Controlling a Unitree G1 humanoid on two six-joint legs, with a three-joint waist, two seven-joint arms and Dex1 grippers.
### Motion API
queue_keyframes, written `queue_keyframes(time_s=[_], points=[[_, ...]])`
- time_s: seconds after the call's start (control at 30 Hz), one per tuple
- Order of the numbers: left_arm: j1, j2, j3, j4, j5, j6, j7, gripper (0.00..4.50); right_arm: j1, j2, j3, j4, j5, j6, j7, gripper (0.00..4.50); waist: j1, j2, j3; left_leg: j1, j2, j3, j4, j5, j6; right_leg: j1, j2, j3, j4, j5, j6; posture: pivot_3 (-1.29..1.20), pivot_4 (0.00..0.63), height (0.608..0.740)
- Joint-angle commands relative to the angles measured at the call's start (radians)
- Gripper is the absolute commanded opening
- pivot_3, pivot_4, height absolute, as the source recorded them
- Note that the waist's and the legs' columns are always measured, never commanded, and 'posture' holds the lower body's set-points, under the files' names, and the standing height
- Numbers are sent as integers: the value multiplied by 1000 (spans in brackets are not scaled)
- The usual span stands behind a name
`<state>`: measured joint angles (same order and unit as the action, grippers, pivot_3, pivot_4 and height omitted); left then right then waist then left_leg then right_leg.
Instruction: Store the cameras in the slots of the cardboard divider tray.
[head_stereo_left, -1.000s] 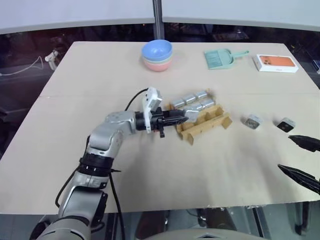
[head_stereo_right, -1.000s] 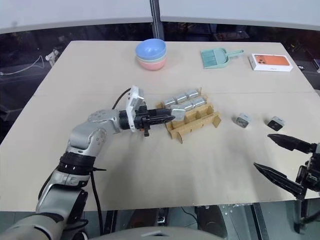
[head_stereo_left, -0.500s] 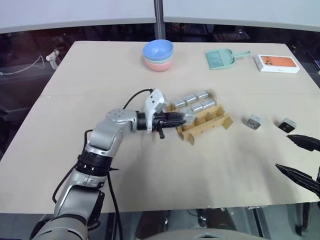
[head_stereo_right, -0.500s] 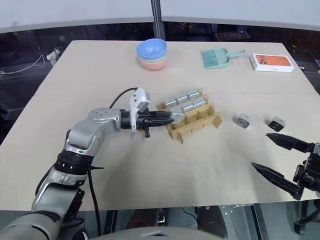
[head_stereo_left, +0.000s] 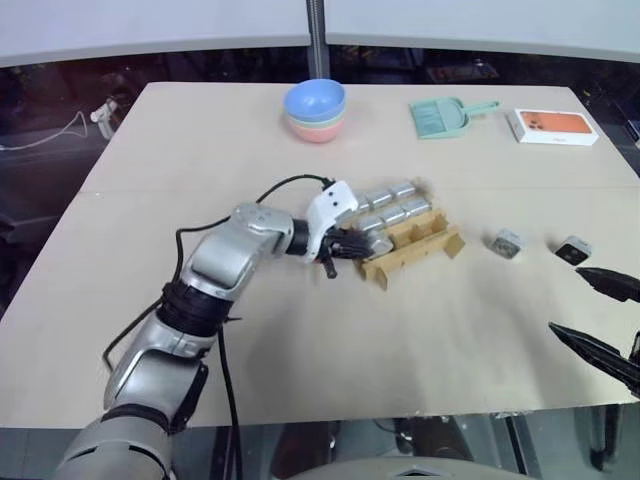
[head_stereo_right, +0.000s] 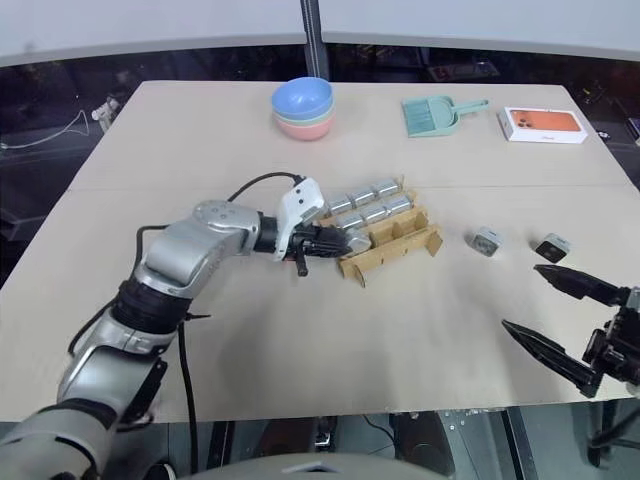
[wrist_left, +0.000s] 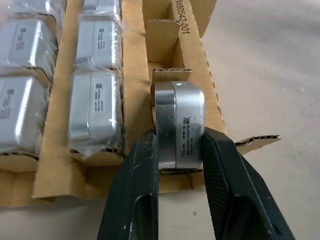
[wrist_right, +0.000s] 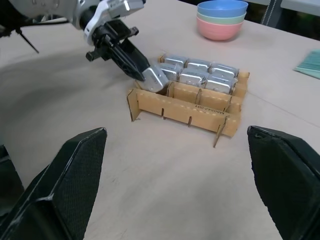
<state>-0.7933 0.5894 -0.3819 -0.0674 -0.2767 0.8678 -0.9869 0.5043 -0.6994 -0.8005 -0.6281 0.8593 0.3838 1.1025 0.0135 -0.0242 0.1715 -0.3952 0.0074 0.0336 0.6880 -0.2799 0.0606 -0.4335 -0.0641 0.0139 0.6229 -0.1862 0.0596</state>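
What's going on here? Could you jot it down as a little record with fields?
Left gripper: shut on a camera, tilted into an end slot of the tray's near row
Cardboard divider tray: two far rows hold six wrapped cameras
Right gripper: open, holding nothing
Loose cameras: two, on the table to the tray's right

Head pair looks down over desk (head_stereo_left: 120, 140); left wrist close above tray (wrist_left: 135, 100); right wrist low, farther, shares tray.
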Motion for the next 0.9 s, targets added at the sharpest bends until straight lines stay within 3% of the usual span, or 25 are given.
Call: queue_keyframes(time_s=[0.03,0.23,0.43,0.47,0.67,0.7,0.9], points=[[-56,15,-33,-10,20,28,-31,629,3,10,-5,-21,-3,-32,-14,4453,0,0,0,0,0,0,0,0,0,0,0,0,0,0,0,0,150,740],[-141,5,-137,48,78,51,-70,629,2,27,14,-27,-12,-55,-34,4453,1,0,0,0,-1,0,0,0,0,0,0,0,0,0,0,0,150,740],[-231,-93,-114,181,85,38,-51,629,28,55,17,-43,-21,-80,-54,4453,5,0,0,0,-1,-1,1,0,0,1,0,-1,0,0,0,0,150,740],[-235,-105,-107,195,85,32,-53,1645,31,57,17,-45,-22,-84,-56,4500,5,0,0,-1,-1,-1,1,0,0,0,0,-1,0,0,0,0,150,740],[-248,-123,-89,210,73,68,-65,4266,33,55,9,-48,-6,-87,-73,4500,1,0,0,-1,-1,-1,1,0,0,0,0,-1,0,0,0,0,150,740],[-249,-122,-83,206,68,75,-67,4443,31,53,10,-45,-7,-88,-72,4500,0,0,0,0,-1,-1,1,0,0,0,0,0,0,0,0,0,150,740],[-227,-86,-19,157,51,37,-70,4443,12,44,24,-30,-14,-91,-74,4500,-2,1,0,0,0,-1,1,0,0,0,1,0,1,0,0,0,150,740]])
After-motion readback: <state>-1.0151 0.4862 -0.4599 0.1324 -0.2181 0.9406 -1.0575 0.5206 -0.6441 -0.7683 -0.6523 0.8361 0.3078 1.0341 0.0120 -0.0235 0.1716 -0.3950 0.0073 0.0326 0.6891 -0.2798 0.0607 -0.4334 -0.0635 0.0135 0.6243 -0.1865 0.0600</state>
